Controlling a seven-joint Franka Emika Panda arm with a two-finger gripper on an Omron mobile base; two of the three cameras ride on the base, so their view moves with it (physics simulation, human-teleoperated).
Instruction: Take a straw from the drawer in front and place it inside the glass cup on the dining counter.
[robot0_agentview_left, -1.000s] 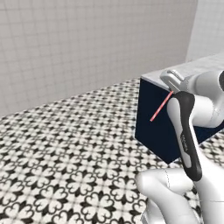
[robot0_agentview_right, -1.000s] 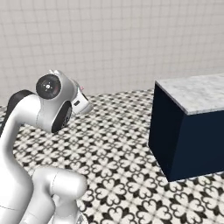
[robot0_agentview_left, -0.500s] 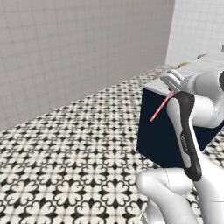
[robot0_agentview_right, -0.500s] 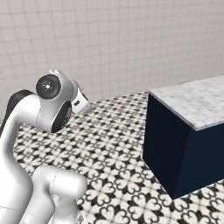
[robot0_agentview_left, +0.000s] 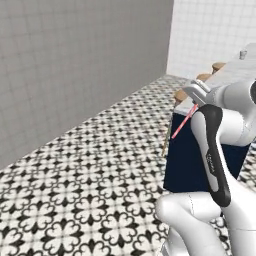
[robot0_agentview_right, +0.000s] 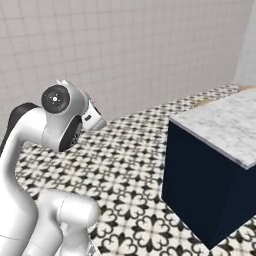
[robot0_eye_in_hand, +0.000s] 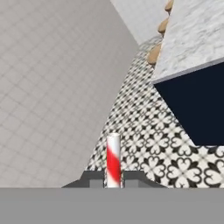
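My gripper (robot0_agentview_left: 196, 101) is shut on the straw (robot0_agentview_left: 183, 122), a thin pink-red stick that slants down and left from the hand, in front of the dining counter's (robot0_agentview_left: 186, 161) navy end. In the hand view the straw (robot0_eye_in_hand: 113, 161) looks red-and-white striped and stands up between the two dark fingertips of the gripper (robot0_eye_in_hand: 113, 180). The dining counter (robot0_eye_in_hand: 197, 36) lies ahead to the right, its marble top over a navy base. From the right base view the counter (robot0_agentview_right: 227, 125) stands at the right. A small grey thing (robot0_agentview_left: 243, 52) stands far along the top; whether it is the glass cup I cannot tell.
Round wooden stools (robot0_agentview_left: 180, 95) stand along the counter's far side, also seen as stools (robot0_eye_in_hand: 155, 53) in the hand view. Black-and-white patterned floor (robot0_agentview_left: 100, 170) spreads to the left, bounded by a grey tiled wall (robot0_agentview_left: 75, 65). My own white arm (robot0_agentview_right: 45, 150) fills the left of the right base view.
The whole scene has shifted in both base views, so the camera has moved: the counter is nearer and larger, stools have come into sight. The straw stays held as before.
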